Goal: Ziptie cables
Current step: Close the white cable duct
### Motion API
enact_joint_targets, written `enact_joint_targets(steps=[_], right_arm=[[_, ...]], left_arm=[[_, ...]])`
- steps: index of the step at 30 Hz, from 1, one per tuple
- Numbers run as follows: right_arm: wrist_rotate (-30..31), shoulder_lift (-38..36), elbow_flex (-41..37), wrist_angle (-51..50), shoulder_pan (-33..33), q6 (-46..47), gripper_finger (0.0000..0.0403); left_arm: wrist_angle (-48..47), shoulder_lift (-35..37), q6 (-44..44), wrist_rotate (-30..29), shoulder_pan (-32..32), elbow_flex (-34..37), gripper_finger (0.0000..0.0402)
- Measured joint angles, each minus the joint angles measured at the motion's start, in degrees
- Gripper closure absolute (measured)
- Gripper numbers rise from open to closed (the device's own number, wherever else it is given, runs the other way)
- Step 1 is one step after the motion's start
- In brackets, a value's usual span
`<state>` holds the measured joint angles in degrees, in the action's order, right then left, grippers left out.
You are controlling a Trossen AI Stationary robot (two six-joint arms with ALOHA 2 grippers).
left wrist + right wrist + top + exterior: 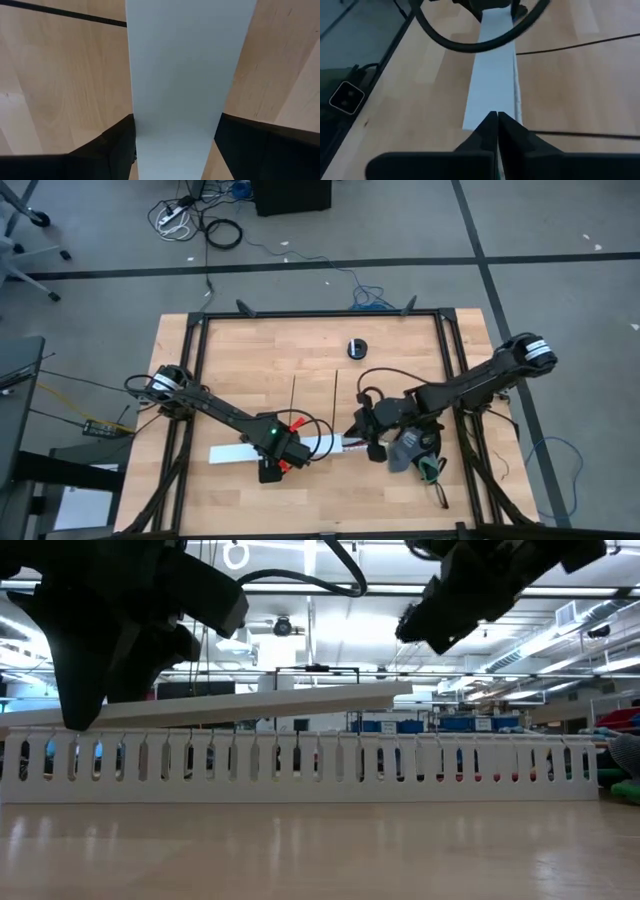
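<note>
Cables (480, 777) show only as bits of colour, red and orange among them, through the slots of the long white slotted channel (300, 768) in the low view. They lie inside it, toward its right end, so their long axis runs left to right along the channel, which sits on the near half of the wooden table (250, 350). How far they reach along it, and which way their ends point, I cannot tell.

Above the channel a flat white cover strip (300, 698) also runs left to right. In the low view it is tilted, with its right end higher.

The left gripper (175, 142) has its fingers (105, 150) spread wide on either side of this cover strip, one dark pad against each long edge, holding it near the channel's left half. From above, that gripper (272, 468) sits over the strip.

The right gripper (497, 122) is at the strip's right end, its two fingers pressed together with no gap, their tips in the air just above the end edge of the white strip. Whether the tips pinch anything there is not clear. In the high view it (362, 430) reaches in from the right.

Two zipties (335, 392), thin, straight and black, lie side by side on the bare wood just beyond the channel, with their long axes running near to far. A small black round object (357, 348) lies farther back on the table.
</note>
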<state>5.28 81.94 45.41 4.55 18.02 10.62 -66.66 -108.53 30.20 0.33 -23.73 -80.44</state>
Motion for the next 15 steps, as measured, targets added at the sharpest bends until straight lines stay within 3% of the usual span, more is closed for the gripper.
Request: enact_joint_targets(steps=[5, 15], right_arm=[[-1.0, 3.5, 0.3, 3.0, 0.0, -0.3, 0.0401], [-2.5, 3.5, 0.4, 5.3, -0.1, -0.7, 0.0402]], left_arm=[[-0.2, 0.0, 0.1, 1.2, 0.0, 0.0, 0.0172], [-0.2, 0.0, 0.4, 1.9, 0.1, 0.0, 0.0172]])
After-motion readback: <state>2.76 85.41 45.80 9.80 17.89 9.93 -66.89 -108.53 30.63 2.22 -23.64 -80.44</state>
